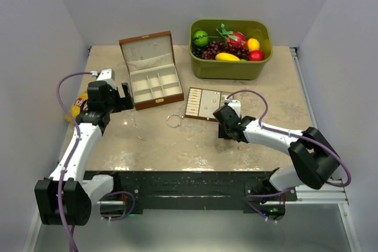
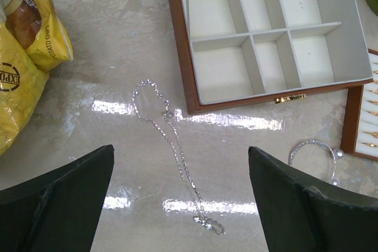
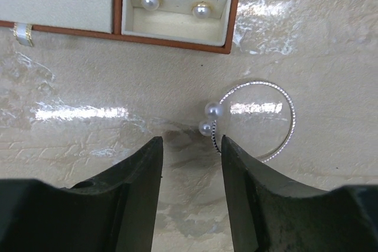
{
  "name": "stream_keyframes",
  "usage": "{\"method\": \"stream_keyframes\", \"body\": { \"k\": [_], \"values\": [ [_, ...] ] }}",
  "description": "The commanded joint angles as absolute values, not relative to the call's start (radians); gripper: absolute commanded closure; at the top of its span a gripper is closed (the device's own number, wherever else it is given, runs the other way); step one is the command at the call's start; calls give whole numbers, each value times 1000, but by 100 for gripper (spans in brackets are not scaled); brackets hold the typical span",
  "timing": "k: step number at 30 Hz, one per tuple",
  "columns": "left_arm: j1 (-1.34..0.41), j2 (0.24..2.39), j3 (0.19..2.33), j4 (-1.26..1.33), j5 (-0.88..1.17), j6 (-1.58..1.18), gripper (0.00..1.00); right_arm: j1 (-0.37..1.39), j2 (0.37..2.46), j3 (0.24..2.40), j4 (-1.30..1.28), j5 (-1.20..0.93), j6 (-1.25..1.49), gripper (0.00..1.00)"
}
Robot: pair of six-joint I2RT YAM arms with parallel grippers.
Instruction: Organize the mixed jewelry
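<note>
Two hoops on your count? —M.

Two, both flat on the bench (image 1: 177, 151). First hoop (image 2: 312, 142) sits just off the stud-row end of the tray (image 3: 177, 28). Second hoop (image 3: 211, 111) sits off the tray's other end, its gap and two pearl tips on the side nearest the right tool (image 3: 190, 140). One chain (image 2: 177, 154). —K.

Chain's axis? —M.

Diagonal in the left wrist view: looped end near the front corner of the wooden box (image 2: 218, 13), loose end nearer the camera. It lies lengthwise in line with the gap of the left tool (image 2: 181, 147); those fingers are spread wide, holding nothing. —K.

Right tool? —M.

Fingers a narrow gap apart, nothing between. One tip overlaps the second hoop's wire beside the pearls; contact can't be told. —K.

Room to move? —M.

Walls on three sides. The box, lid up with six compartments, and the green fruit tub (image 1: 227, 69) take the far half. A yellow chip packet (image 2: 23, 69) lies at the left edge. Free bench runs along the near half between the arms. The tray holds two pearl studs (image 3: 149, 0). —K.
</note>
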State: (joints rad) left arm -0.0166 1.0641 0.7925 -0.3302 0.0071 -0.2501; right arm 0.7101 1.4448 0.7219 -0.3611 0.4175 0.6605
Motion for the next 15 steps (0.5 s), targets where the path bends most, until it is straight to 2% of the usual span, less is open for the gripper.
{"method": "stream_keyframes", "body": {
  "k": [1,15],
  "values": [
    [-21,1063,822,-295,23,-247,0,706,1401,759,-368,480,652,51],
    [-20,1074,825,-298,43,-250,0,704,1508,755,-308,500,690,52]
  ]
}}
